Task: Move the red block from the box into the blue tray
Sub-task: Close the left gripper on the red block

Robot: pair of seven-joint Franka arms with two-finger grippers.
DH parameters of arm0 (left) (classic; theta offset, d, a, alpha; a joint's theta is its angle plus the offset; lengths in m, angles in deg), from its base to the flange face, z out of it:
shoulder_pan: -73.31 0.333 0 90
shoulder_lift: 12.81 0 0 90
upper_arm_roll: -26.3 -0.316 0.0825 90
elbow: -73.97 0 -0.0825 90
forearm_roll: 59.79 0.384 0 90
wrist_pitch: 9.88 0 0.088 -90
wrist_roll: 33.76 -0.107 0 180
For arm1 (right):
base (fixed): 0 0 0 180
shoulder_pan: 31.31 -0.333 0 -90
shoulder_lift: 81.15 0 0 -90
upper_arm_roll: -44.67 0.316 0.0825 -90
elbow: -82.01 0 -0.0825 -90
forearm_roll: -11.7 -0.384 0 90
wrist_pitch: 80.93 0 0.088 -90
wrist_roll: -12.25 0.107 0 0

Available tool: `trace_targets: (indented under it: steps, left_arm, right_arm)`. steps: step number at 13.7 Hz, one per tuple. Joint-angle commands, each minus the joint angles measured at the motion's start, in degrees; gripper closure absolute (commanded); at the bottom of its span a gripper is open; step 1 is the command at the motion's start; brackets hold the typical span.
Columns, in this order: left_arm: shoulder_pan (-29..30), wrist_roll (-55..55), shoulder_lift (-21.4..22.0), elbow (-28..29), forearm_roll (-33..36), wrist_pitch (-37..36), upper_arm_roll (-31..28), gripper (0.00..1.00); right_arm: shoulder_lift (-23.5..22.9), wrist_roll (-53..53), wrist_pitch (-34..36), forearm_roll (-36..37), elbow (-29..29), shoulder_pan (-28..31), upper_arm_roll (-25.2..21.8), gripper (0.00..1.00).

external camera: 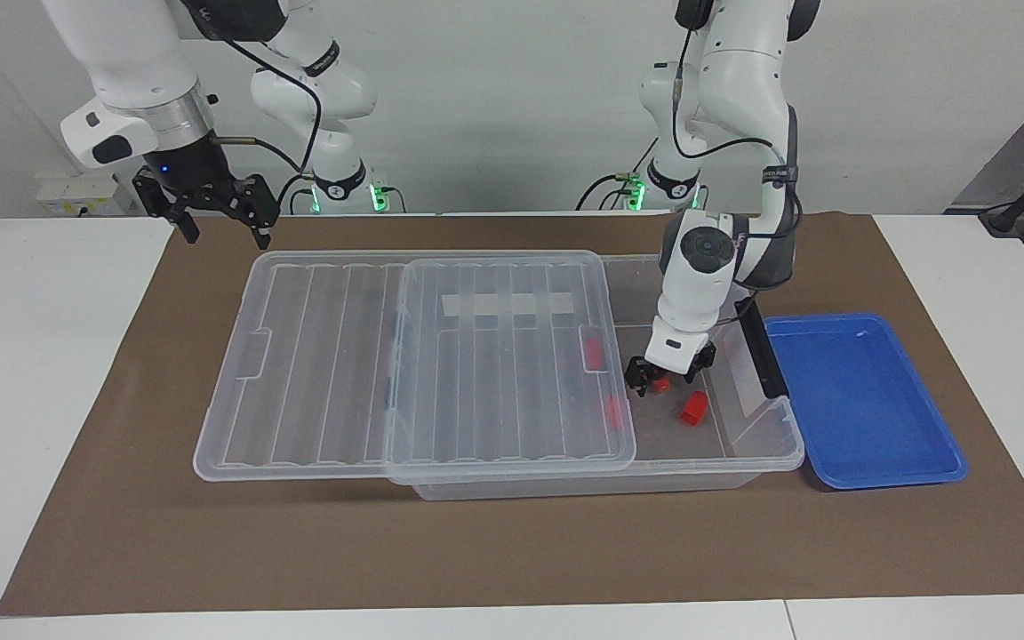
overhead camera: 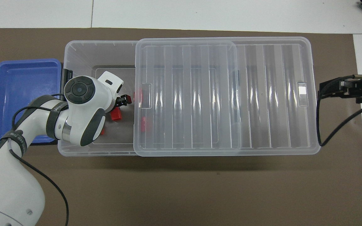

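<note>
The clear box (external camera: 743, 455) lies across the middle of the mat. Its ribbed lid (external camera: 316, 356) is slid toward the right arm's end, so the end beside the blue tray (external camera: 859, 400) is uncovered. My left gripper (external camera: 665, 384) reaches down into that uncovered end and is open just above the box floor, near a red block. It also shows in the overhead view (overhead camera: 126, 100). Another red block (external camera: 692, 409) lies loose beside it. Two more red blocks (external camera: 594, 353) show through the lid. The blue tray holds nothing. My right gripper (external camera: 223, 231) waits open, raised over the mat at its own end.
The black clip handle (external camera: 761, 351) stands on the box end that touches the blue tray (overhead camera: 20, 91). The lid (overhead camera: 225, 94) overhangs the box toward the right gripper (overhead camera: 322, 91). A further red block (overhead camera: 102, 131) peeks from under my left arm. Brown mat (external camera: 512, 542) surrounds everything.
</note>
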Motion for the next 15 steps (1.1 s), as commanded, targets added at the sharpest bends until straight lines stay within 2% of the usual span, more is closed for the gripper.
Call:
trace_targets:
  steps: [1, 6, 8, 10, 12, 15]
  left_arm:
    - [-0.1, -0.3, 2.3, 2.4, 1.2, -0.5, 0.0, 0.01]
    - [-0.6, -0.1, 3.1, 2.4, 1.2, -6.2, 0.1, 0.01]
    - [-1.3, 0.6, 3.3, 2.4, 1.2, -6.4, 0.2, 0.01]
    - [-1.3, 0.7, 3.2, 2.4, 1.2, -5.4, 0.2, 0.10]
    - [-1.3, 0.5, 3.2, 2.4, 1.2, -4.6, 0.2, 0.12]
    - [-1.3, 0.6, 3.1, 2.5, 1.2, -3.9, 0.2, 0.26]
  right_arm:
    - [-1.1, 1.4, 1.6, 0.8, -1.2, 0.6, 0.8, 0.00]
    - [1.8, 1.3, 1.6, 0.6, 3.9, 0.5, 0.8, 0.00]
    - [1.9, 1.2, 1.3, 0.6, 4.3, 0.5, 0.8, 0.00]
    - [1.9, 1.2, 1.2, 0.6, 4.3, 0.6, 0.8, 0.00]
    - [1.9, 0.9, 1.0, 0.3, 4.3, 0.7, 0.8, 0.00]
    - [1.9, 0.7, 1.0, 0.3, 4.3, 0.8, 0.8, 0.00]
